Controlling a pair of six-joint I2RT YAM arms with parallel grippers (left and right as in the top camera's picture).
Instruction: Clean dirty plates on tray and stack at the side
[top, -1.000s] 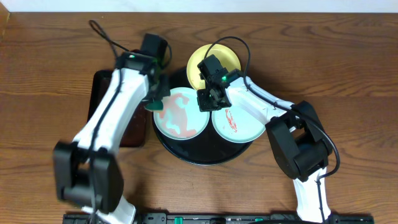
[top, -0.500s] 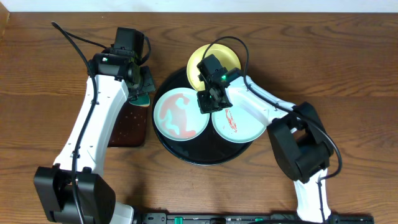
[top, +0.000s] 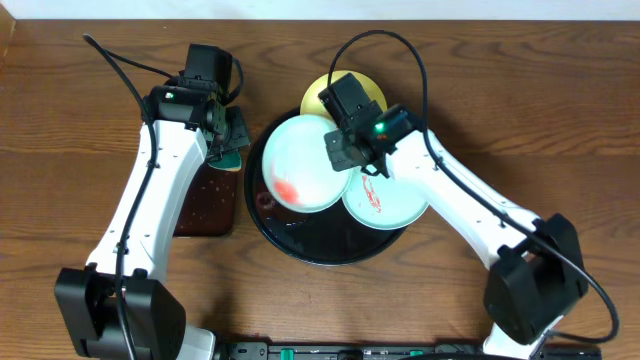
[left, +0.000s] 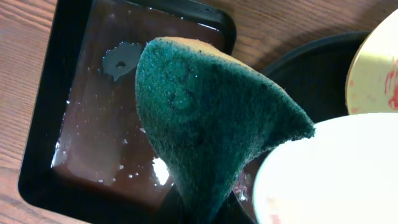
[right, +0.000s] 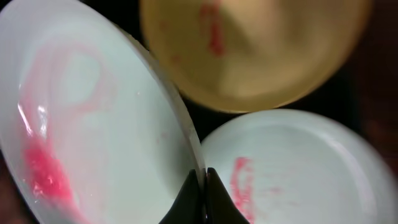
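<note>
Round tray (top: 300, 240) mid-table, rectangular tray (left: 43, 124) just left of it. Tilted aqua plate (top: 300, 165) (red smear inside) over the round tray, my right gripper (right: 200, 186) clamped on its rim. Green sponge (left: 205, 118) pinched in my left gripper (top: 232, 143), above the rectangular tray.

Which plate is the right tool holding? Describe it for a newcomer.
Find the round black tray mid-table. It is the pale aqua plate on its left side, rim pinched by the right tool. Unlike the flat aqua plate and yellow plate, it is tipped up, with a red blob at its lower left.
</note>
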